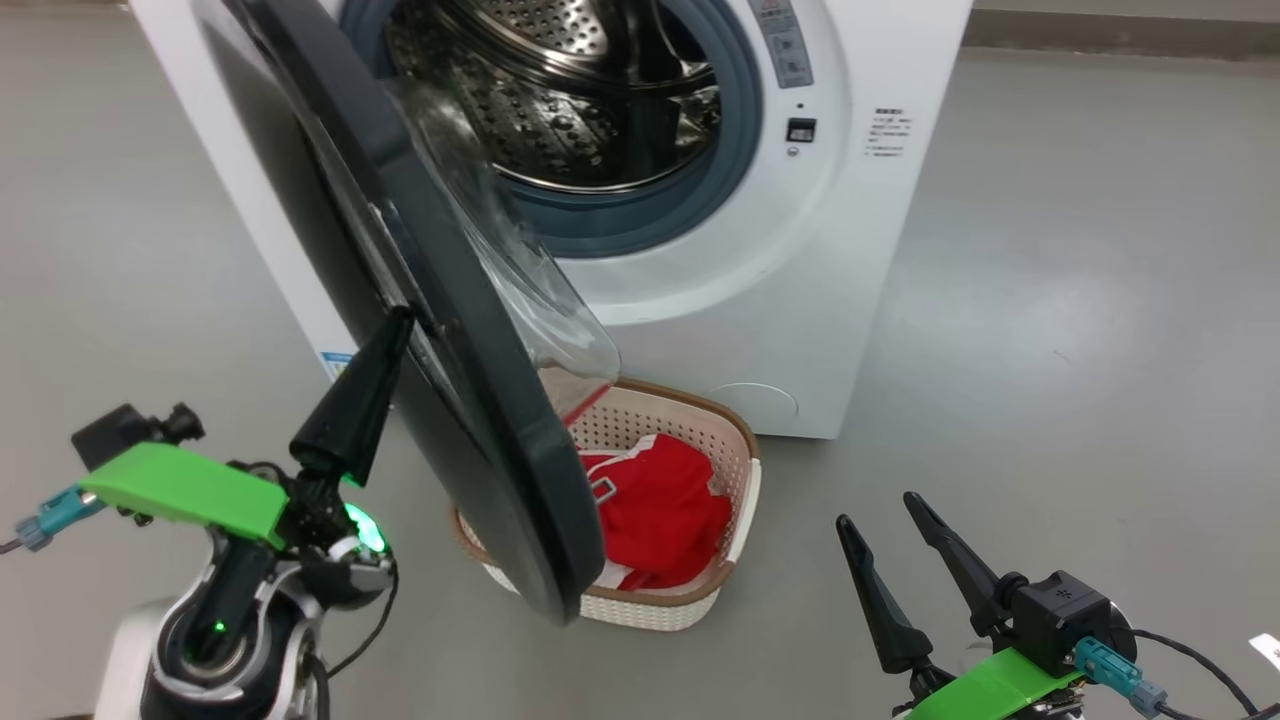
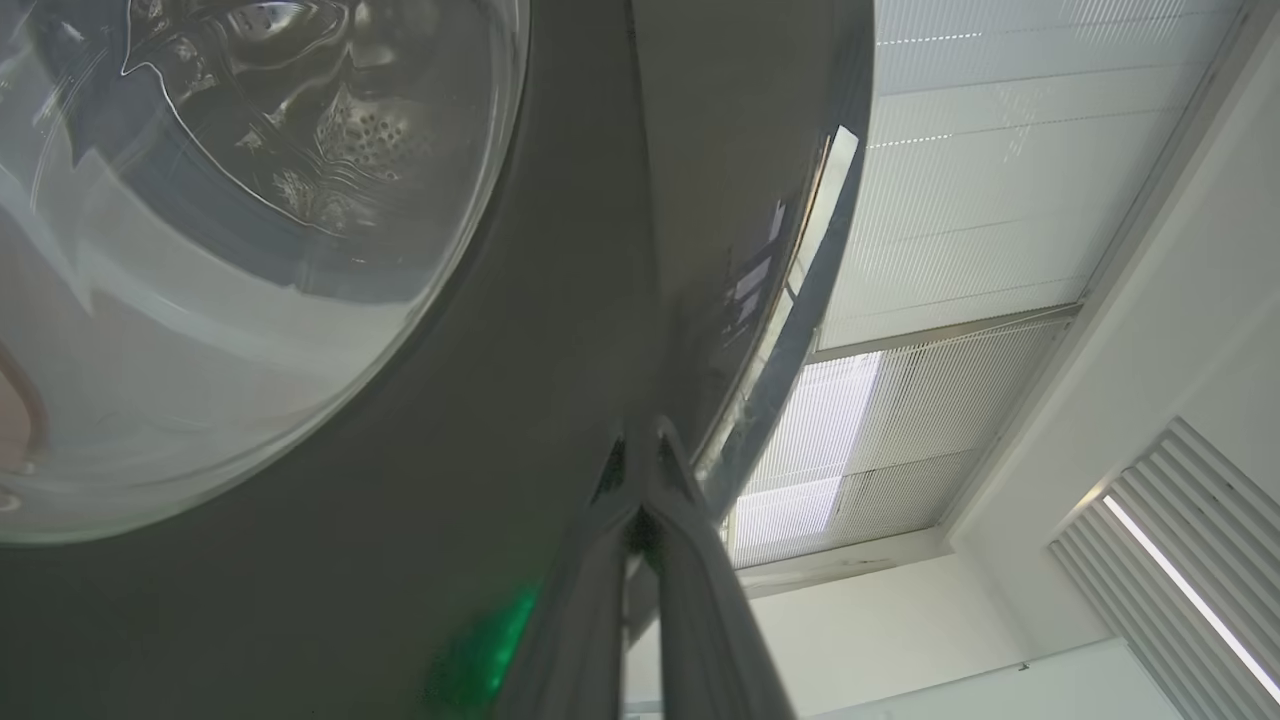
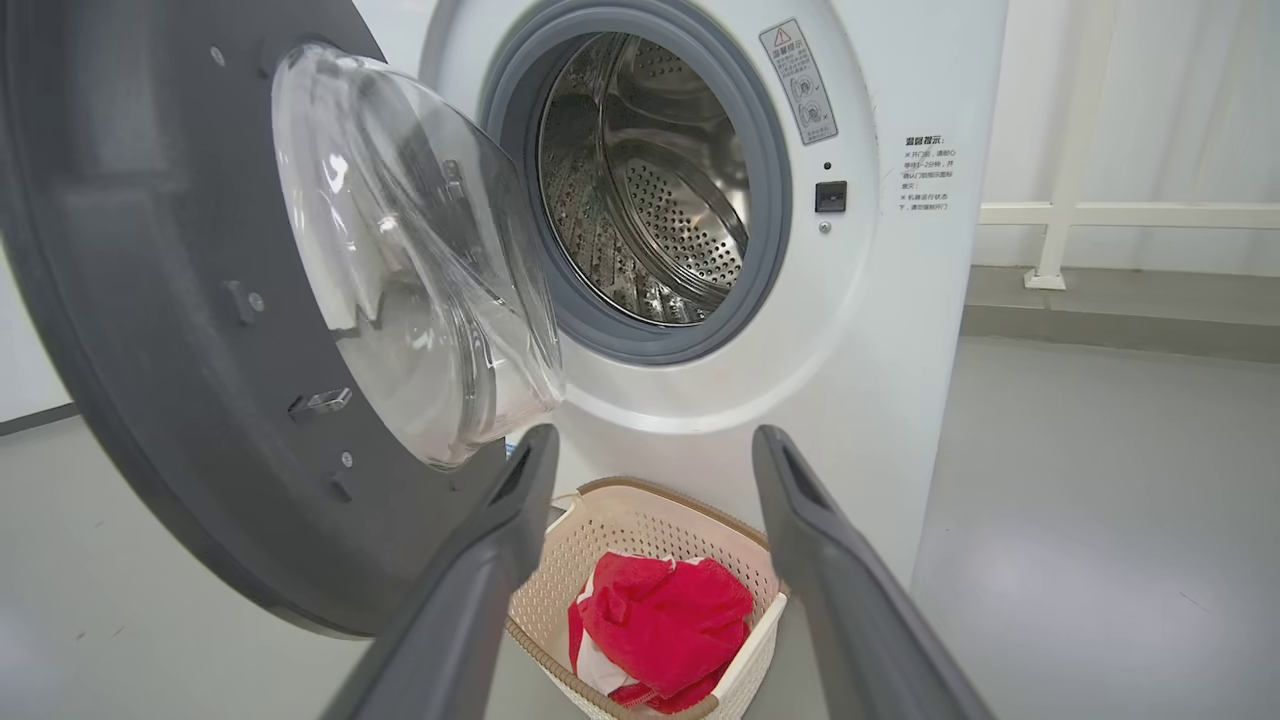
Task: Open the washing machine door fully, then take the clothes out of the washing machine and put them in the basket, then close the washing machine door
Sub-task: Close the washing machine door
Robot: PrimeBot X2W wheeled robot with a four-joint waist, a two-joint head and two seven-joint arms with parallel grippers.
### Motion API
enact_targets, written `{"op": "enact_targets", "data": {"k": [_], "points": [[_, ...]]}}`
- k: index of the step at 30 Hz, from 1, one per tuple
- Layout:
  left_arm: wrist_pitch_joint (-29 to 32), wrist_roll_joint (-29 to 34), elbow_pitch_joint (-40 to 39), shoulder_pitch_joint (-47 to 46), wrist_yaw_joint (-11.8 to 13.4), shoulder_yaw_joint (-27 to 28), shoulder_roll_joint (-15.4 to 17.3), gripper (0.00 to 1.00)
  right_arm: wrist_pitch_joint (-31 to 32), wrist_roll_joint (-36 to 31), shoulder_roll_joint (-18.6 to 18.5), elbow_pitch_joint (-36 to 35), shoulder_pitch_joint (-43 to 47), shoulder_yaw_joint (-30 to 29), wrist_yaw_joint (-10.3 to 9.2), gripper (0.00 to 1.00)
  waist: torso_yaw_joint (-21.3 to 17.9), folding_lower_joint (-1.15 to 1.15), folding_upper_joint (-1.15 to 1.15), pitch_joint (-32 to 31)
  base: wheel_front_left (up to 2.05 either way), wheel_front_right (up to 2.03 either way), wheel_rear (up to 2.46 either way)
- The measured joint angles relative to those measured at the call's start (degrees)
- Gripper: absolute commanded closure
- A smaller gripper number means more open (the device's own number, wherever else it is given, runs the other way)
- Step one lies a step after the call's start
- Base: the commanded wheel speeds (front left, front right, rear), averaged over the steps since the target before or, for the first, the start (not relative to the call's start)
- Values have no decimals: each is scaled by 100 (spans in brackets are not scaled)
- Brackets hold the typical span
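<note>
The clothes [image 3: 665,620] are held in the basket [image 3: 620,540], just beyond the spread right gripper [image 3: 652,440]. The left gripper [image 1: 395,325] is pinched together, its tip laid against the washing machine door [image 1: 480,420].

You're in what looks like a plain test room or lab: the washing machine [image 3: 880,330] stands on a smooth grey floor [image 1: 1080,300], with white walls [image 2: 900,630], a white rail [image 3: 1130,214] far right, slatted panels [image 2: 1000,180] and a strip light [image 2: 1190,590] overhead

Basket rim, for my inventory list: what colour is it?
The basket rim is brown, clearest in the head view.
</note>
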Motion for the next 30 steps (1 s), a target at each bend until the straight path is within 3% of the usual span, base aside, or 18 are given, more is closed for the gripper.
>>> {"op": "enact_targets", "data": {"k": [17,30], "points": [[-543,-265,767,-674,-394,-336,-8,100,0,-7,-1,-13,-110,-2,0,0,-713,0,0,198,0,0,0],[-782,-226,1189,-1225,-636,-282,-10,100,0,-55,-1,-35,-241,-4,0,0,-1279,0,0,471,0,0,0]]}}
